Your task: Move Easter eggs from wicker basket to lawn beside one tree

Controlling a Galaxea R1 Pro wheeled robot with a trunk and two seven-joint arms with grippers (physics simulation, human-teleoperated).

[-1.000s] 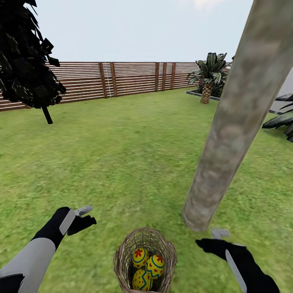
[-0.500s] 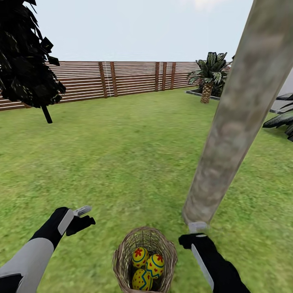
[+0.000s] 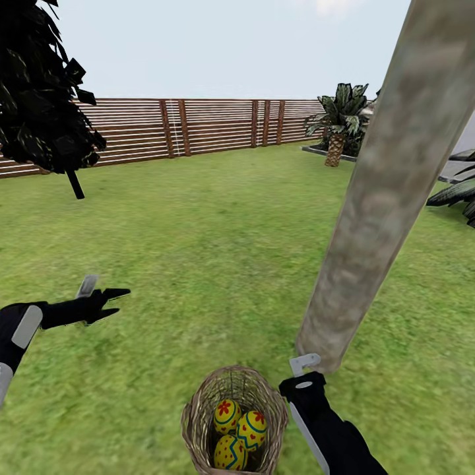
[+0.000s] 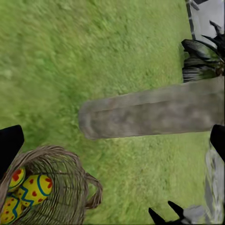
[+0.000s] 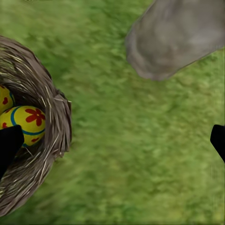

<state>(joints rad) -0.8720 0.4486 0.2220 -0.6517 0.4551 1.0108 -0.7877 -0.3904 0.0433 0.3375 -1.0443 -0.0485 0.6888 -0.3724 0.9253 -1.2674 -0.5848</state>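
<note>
Now the open, empty right end effector (image 3: 298, 371) should be centred over one egg (image 3: 226, 415) inside the wicker basket (image 3: 198, 412) before descending.

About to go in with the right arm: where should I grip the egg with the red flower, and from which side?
Take the egg with the red flower across its middle, coming straight down through the wicker basket's open top. The woven wall rings it, so a sideways approach looks blocked. It is on the basket's far side with two other eggs close against it, so the jaws likely have little room. The right gripper hovers beside the rim.
</note>
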